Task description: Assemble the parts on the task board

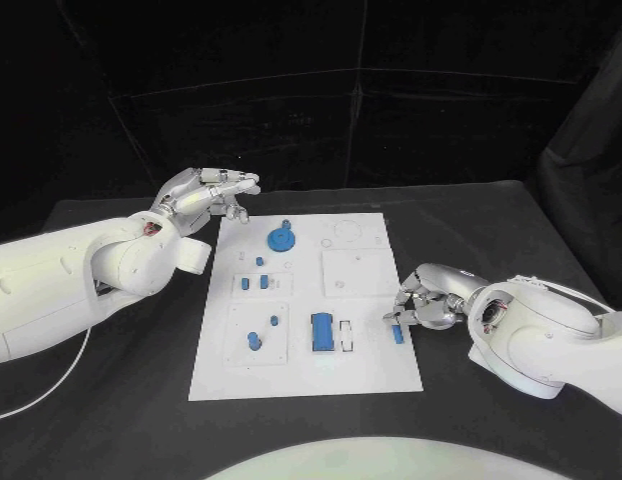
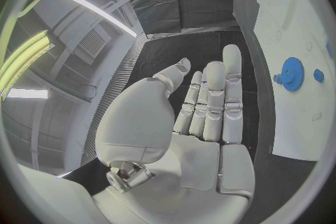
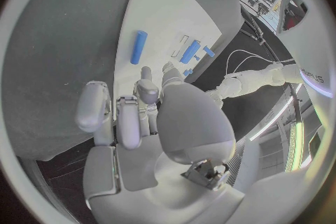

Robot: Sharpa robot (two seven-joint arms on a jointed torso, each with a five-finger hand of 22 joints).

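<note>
2 hands: both holding nothing.
Left hand (image 1: pixel 207 192): fingers spread, off the board's (image 1: pixel 370 375) far left corner.
Right hand (image 1: pixel 429 297): fingers loosely apart, at the board's right edge, just beside a small blue peg (image 1: pixel 398 334).
Gear (image 1: pixel 282 238): on the board's far half.
Block (image 1: pixel 320 332): near half, middle.

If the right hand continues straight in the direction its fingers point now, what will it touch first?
Probably the small blue bar, which lies on the task board just ahead of the right hand. The right wrist view shows this bar in line with the fingers; the height above the board is unclear.
</note>
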